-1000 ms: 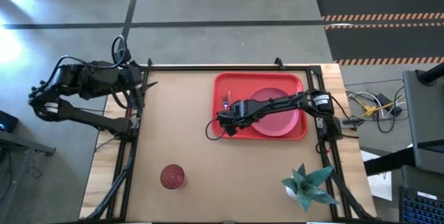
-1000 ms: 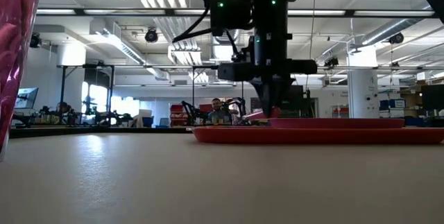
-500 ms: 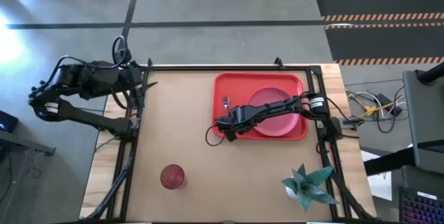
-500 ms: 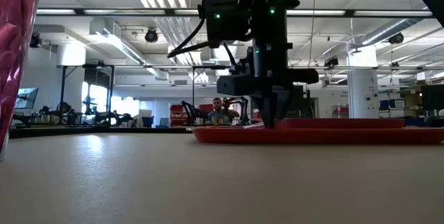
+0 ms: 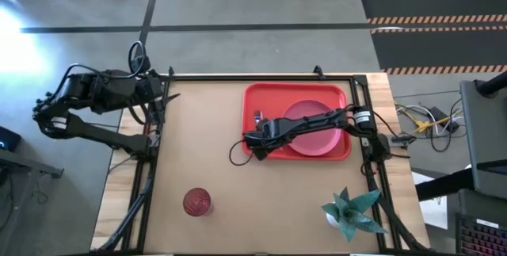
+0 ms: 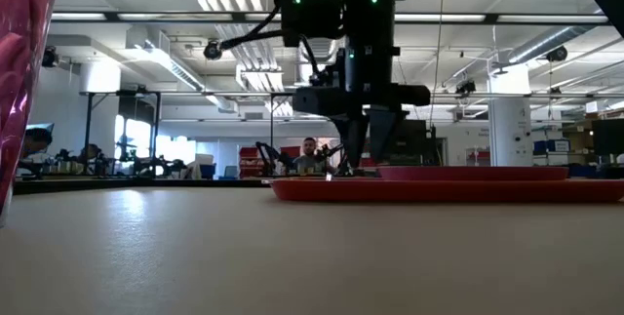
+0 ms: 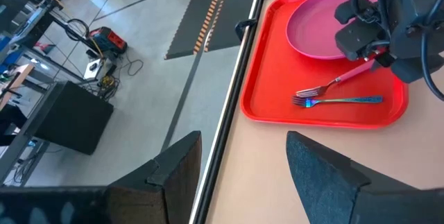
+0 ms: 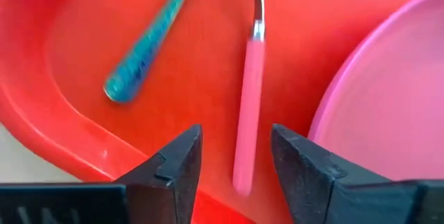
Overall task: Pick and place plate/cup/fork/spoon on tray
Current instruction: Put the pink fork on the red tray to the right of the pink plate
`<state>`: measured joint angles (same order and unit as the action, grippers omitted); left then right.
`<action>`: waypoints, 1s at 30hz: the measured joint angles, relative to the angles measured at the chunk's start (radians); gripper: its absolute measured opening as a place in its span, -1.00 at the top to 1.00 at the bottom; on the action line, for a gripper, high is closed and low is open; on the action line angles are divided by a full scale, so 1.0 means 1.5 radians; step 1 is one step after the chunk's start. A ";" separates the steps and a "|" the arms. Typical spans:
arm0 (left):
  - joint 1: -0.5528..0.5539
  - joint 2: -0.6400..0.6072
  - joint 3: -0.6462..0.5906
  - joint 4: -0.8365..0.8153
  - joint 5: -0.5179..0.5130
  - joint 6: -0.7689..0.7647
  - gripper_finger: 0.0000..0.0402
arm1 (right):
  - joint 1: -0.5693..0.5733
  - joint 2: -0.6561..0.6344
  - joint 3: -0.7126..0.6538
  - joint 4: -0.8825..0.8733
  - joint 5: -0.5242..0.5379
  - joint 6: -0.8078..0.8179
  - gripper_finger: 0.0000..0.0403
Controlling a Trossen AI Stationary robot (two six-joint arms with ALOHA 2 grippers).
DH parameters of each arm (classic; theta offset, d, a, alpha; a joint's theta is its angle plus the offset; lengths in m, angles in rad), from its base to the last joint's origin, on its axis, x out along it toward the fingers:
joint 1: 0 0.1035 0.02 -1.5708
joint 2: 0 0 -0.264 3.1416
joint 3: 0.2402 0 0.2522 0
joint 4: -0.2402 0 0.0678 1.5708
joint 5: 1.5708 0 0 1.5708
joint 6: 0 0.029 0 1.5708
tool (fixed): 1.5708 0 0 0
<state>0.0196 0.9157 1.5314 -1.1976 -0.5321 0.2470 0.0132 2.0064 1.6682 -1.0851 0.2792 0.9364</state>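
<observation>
The right gripper (image 8: 229,156) is hovering open over the fork (image 8: 248,85), beside the other fork (image 8: 149,40) and plate (image 8: 388,99). The left gripper (image 7: 243,158) is waiting open at the table (image 5: 206,153) edge.

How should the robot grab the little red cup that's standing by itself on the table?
Probably from straight above. The cup stands upright with its open mouth up and bare table all around, so fingers could close across its narrow ribbed wall just below the rim. The left gripper is parked on that side.
</observation>
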 joint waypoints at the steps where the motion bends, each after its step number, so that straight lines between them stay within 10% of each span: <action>1: 0.000 0.000 0.000 0.000 0.000 0.000 0.04 | 0.000 0.000 0.005 0.002 0.010 -0.004 0.19; 30: 0.000 -0.001 0.000 0.000 0.000 0.000 0.04 | -0.087 0.004 -0.034 0.139 -0.035 -0.162 0.19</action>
<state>0.0193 0.9145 1.5314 -1.1973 -0.5322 0.2474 -0.1181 2.0125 1.6177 -0.8762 0.2259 0.6933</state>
